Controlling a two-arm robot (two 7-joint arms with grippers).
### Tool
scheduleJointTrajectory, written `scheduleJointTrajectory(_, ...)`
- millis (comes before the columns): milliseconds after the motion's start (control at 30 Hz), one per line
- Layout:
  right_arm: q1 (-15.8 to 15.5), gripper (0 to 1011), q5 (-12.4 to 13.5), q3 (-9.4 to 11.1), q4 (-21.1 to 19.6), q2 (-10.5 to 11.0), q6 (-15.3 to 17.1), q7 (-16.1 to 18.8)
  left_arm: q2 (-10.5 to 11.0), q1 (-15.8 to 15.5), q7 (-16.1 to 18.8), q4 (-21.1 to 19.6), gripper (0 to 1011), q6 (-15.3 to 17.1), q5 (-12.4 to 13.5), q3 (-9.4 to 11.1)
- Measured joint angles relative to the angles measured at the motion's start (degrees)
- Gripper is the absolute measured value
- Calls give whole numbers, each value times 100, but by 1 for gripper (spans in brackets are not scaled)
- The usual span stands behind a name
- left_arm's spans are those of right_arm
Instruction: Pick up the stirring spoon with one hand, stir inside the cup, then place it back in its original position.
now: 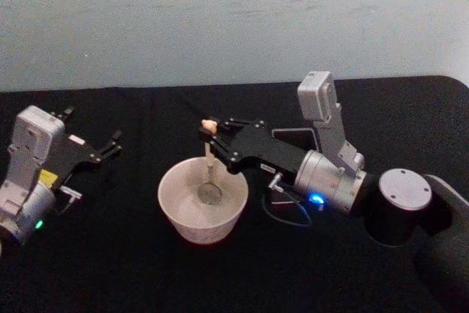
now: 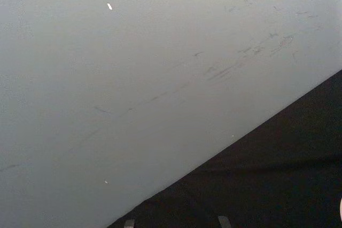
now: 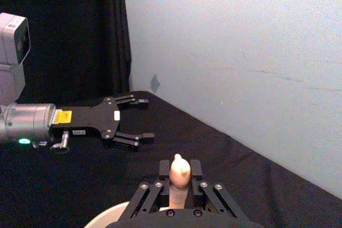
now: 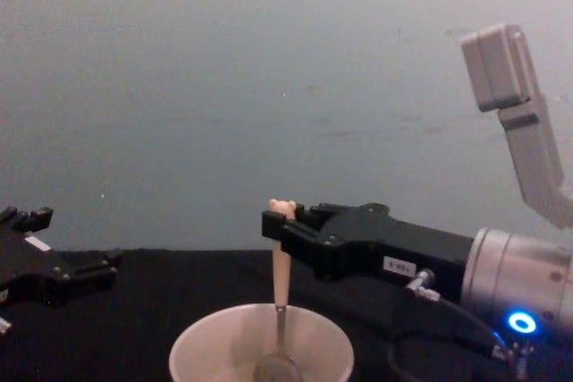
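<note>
The right gripper was clamped on the stirring spoon, pinching the pale handle just under the bear head. In the right wrist view the two fingers pressed on either side of that handle, with the bear head poking up between them. The spoon stood nearly upright, its long axis close to vertical. Its metal bowl was down inside the cup, at or very near the bottom and a little toward the right-hand side of the well. The chest view showed the same thing from the side: the handle dropped straight from the gripper past the rim of the cup.

The cup sat on the black table, just ahead of the robot and slightly to its left of centre. The right arm reached over it from the right.

The left gripper hung well apart at the left, its fingers spread and holding nothing — parked, by the look of it.

A dark square-edged shape just behind the right arm was probably the holder, though I could not tell for certain. If so, it lay to the right of the cup, on the working arm's own side.

I judged the stirring to be under way — any circling had to keep the spoon vertical and inside the thin rim, or the light cup might be pushed.
</note>
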Motion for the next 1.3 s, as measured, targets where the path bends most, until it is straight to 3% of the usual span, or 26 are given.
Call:
scheduleJointTrajectory(333, -290, 214, 30, 62, -448, 260, 86, 78, 0, 0, 0, 0, 1001, 0, 0, 0)
scheduleJointTrajectory(633, -481, 214, 133, -91, -728, 356, 156, 260, 0, 0, 0, 0, 1001, 0, 0, 0)
scheduleJointTrajectory(1033, -263, 214, 21, -306, -371, 56, 86, 193, 0, 0, 0, 0, 1001, 0, 0, 0)
scheduleJointTrajectory(1300, -96, 214, -85, -300, -88, -135, 18, 83, 0, 0, 0, 0, 1001, 0, 0, 0)
